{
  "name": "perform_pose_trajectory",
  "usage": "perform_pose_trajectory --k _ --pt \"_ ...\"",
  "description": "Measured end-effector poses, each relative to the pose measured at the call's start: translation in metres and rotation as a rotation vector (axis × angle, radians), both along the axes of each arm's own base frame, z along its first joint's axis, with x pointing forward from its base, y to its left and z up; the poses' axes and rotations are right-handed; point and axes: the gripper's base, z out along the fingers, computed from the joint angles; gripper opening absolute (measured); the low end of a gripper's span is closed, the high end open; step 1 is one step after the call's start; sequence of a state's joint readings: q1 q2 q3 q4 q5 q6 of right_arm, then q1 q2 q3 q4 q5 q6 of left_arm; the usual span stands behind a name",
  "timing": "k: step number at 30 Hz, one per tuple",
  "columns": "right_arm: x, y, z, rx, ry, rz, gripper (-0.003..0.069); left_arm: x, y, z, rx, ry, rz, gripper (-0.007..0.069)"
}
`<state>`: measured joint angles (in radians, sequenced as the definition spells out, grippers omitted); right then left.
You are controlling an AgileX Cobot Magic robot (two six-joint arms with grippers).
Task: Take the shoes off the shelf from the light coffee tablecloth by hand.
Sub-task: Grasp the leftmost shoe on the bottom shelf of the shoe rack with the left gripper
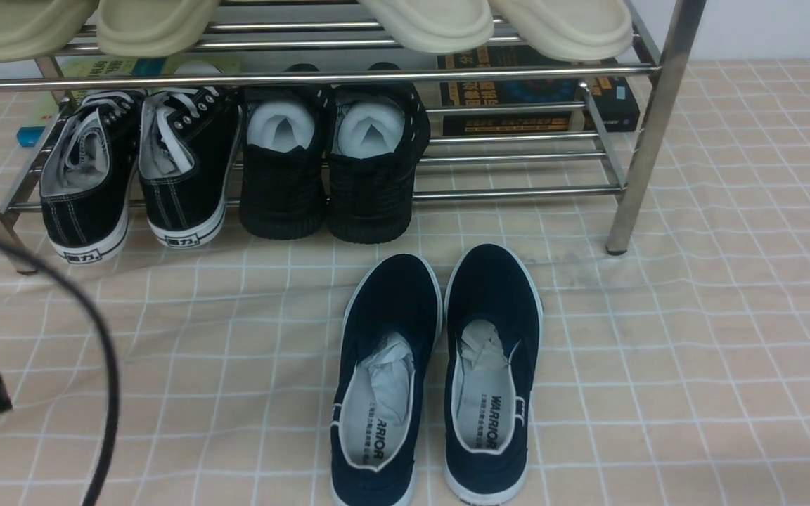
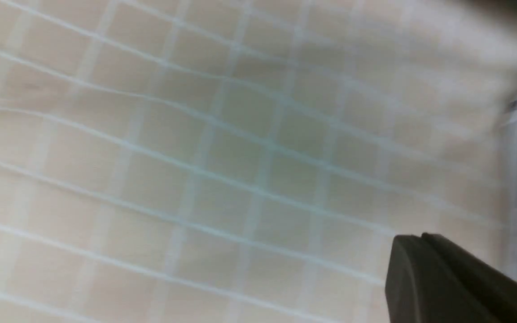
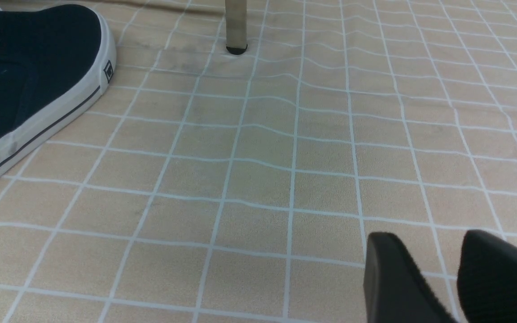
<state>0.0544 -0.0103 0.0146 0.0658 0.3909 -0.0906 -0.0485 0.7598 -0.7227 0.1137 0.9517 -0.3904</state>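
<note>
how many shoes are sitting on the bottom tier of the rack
4: two black lace-up sneakers at the left, two all-black knit shoes beside them, toward the middle. None look hidden.

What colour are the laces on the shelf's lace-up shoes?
White laces on the black sneakers; clearest in the front view.

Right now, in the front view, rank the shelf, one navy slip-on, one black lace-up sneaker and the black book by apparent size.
1. Shelf, spanning the frame.
2. Navy slip-on, helped by nearness to the camera.
3. Black lace-up sneaker and black book look alike; bars partly hide the book.
</note>
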Motion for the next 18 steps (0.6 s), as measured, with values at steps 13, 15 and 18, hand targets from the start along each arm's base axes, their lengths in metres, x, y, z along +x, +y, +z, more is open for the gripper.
perform_pose_trajectory --k 13,15,18 --pt "0.000 0.000 0.000 0.000 0.000 0.000 0.0240 0.130 0.010 0.073 0.197 0.146 0.034 0.0012" --pt "0.000 0.000 0.000 0.000 0.000 0.000 0.0240 0.155 0.008 0.074 0.169 0.177 0.015 0.0012" --pt "0.000 0.000 0.000 0.000 0.000 0.000 0.0240 0.188 0.013 0.065 0.063 0.225 -0.012 0.0012"
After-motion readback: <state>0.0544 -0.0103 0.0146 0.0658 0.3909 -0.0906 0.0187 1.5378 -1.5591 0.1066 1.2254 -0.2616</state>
